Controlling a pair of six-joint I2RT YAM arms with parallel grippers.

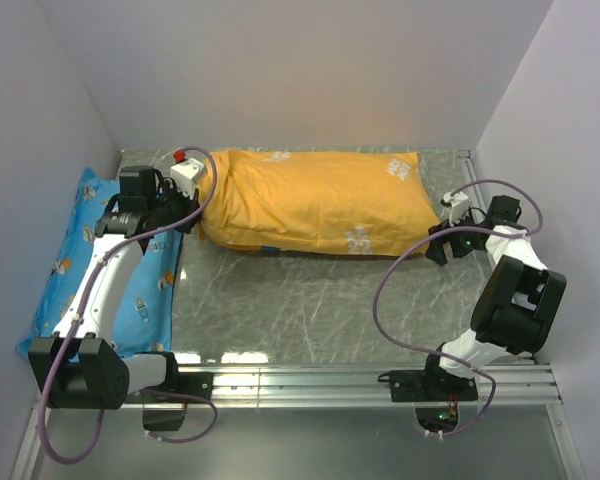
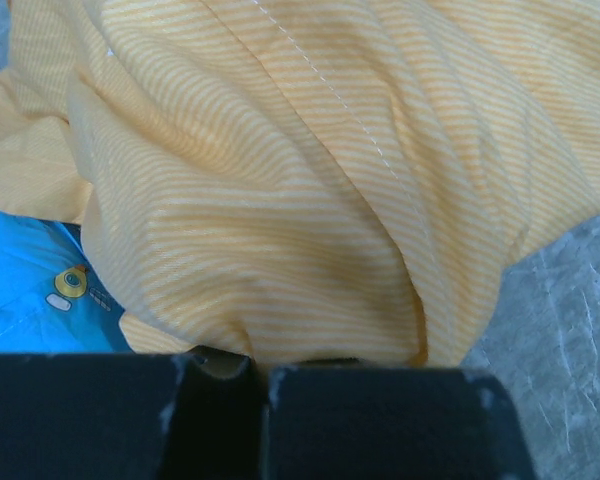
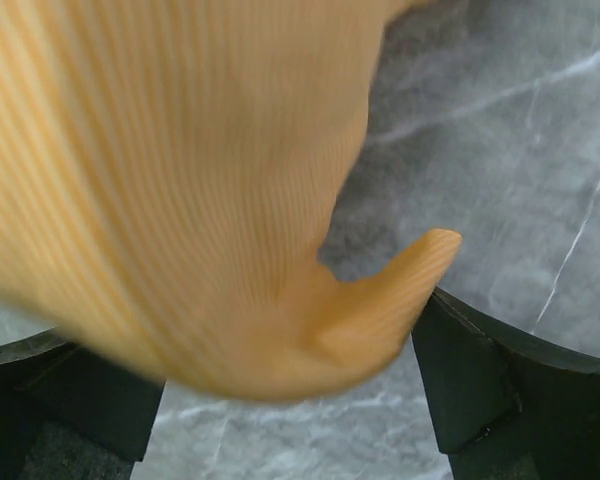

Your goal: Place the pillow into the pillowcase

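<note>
The orange pillowcase [image 1: 310, 200] lies full and puffy across the back of the table, small white logos up. The white pillow is hidden; none of it shows. My left gripper [image 1: 193, 207] is at the case's left end. In the left wrist view its jaws [image 2: 260, 375] are shut, with striped orange fabric [image 2: 280, 180] pinched between them. My right gripper [image 1: 437, 240] is at the case's right end. In the right wrist view it [image 3: 245, 325] is open, and a corner of the case [image 3: 380, 300] hangs between the spread fingers, against the right finger [image 3: 470, 370].
A blue cartoon-print pillow [image 1: 80, 260] lies along the left wall under my left arm; it also shows in the left wrist view [image 2: 20, 270]. The white part with a red plug at the back left is my left gripper's wrist camera. An aluminium rail [image 1: 360, 375] runs along the front. Walls close in three sides.
</note>
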